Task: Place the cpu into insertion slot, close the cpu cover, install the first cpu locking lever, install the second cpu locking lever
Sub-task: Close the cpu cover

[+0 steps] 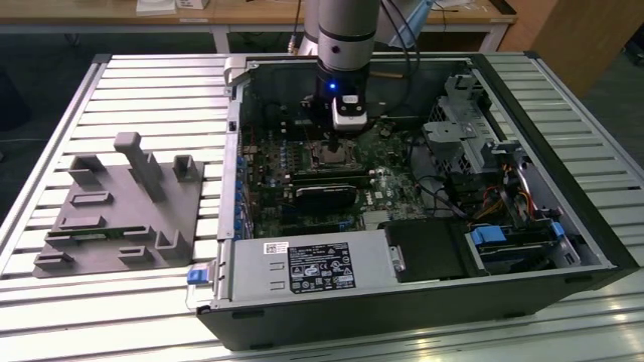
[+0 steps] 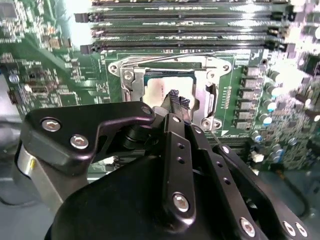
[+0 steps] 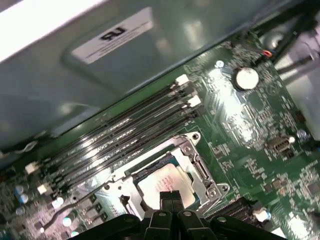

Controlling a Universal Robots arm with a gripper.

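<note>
Slatted counter (image 1: 151, 90), exterior view: a grey moulded fixture (image 1: 116, 207) lies toward the left edge, and an open computer case (image 1: 423, 196) fills the centre and right. The arm (image 1: 348, 38) reaches down into the case. Its jaws are pressed together, empty, with the fingertips (image 3: 166, 200) over the cpu (image 3: 160, 182). The cpu sits in its socket, framed by the lowered cpu cover (image 3: 196, 172), beside the memory sticks (image 3: 125, 135).
</note>
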